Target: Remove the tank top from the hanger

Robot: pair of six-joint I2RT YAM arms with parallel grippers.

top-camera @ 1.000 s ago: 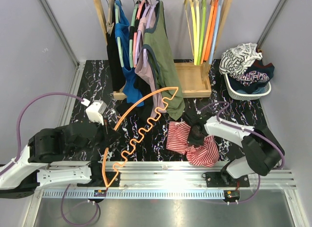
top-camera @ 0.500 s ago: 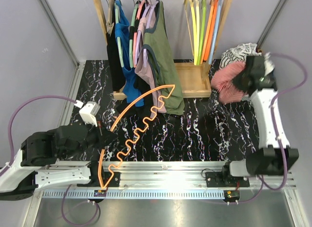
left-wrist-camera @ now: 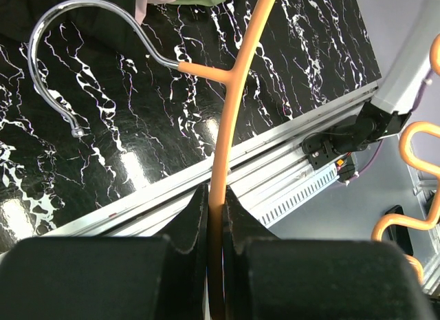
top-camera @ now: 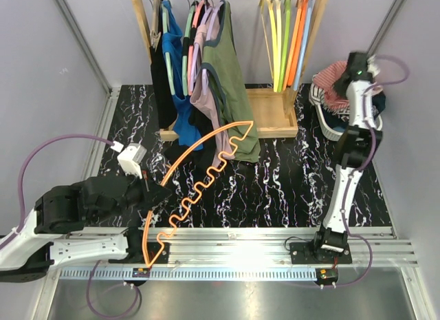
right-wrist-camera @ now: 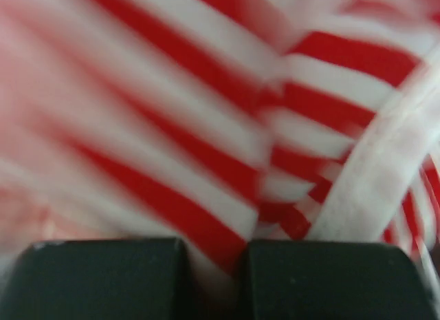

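The tank top is red-and-white striped and bunched up; it hangs over the laundry basket at the back right. My right gripper is shut on the tank top, and its striped cloth fills the right wrist view, pinched between the black fingers. The orange hanger, bare, with a wavy lower bar, slants over the dark marble table. My left gripper is shut on the hanger's curved arm, which runs up between the jaws of the left gripper. Its metal hook curls at the upper left.
A wooden clothes rack stands at the back with hung garments and several bare coloured hangers. The basket holds other crumpled clothes. An aluminium rail runs along the near table edge, and grey walls close both sides.
My right arm swung from the table's middle up to the back right basket, carrying the striped tank top. The left arm has barely shifted with the hanger.
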